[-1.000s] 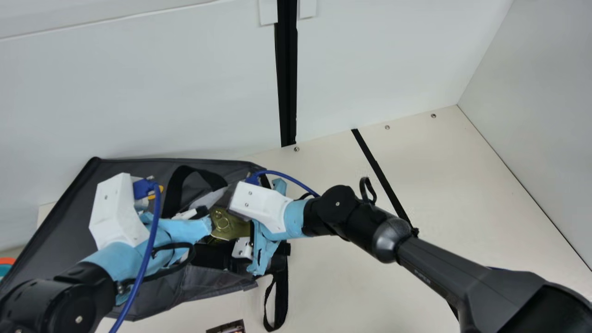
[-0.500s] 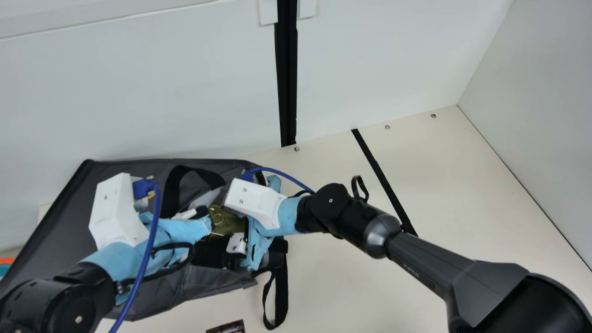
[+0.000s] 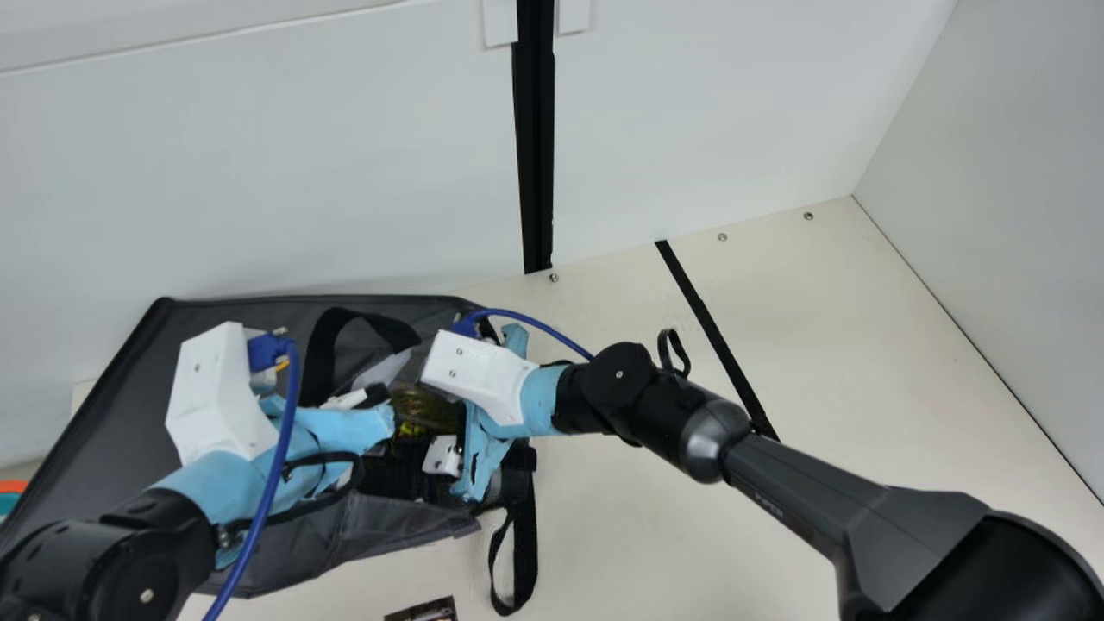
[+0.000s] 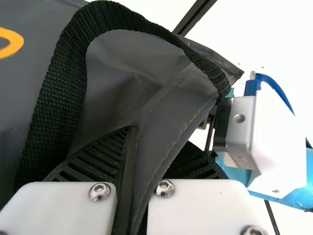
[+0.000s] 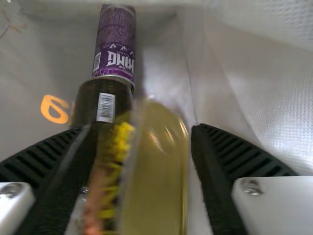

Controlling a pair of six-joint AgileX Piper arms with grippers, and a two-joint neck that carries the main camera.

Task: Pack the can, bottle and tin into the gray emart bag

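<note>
The gray bag (image 3: 112, 431) leans at the left of the main view. Its edge is pinched by my left gripper (image 3: 377, 395), seen also in the left wrist view (image 4: 159, 142), where its fingers are shut on gray cloth (image 4: 161, 117). My right gripper (image 3: 442, 457) is inside the bag's mouth. In the right wrist view its fingers (image 5: 144, 132) stand apart, with the gold tin (image 5: 161, 171) between them, tilted and blurred; a gap shows on its right side. Beyond it, against the silvery lining, lie the purple can (image 5: 116, 49) and a dark bottle-like cylinder (image 5: 98, 100) with a barcode.
A black handle (image 3: 321, 345) loops above the bag's mouth, and another strap (image 3: 522, 552) hangs over the table (image 3: 638, 517). A small dark printed item (image 3: 423, 611) lies at the near edge. An orange and teal object (image 3: 10, 492) is at the far left.
My right gripper shifted slightly left, then stayed nearly still. The tin, earlier with its gold face turned up, has tipped and its yellow-marked side shows. The left arm has not moved.
</note>
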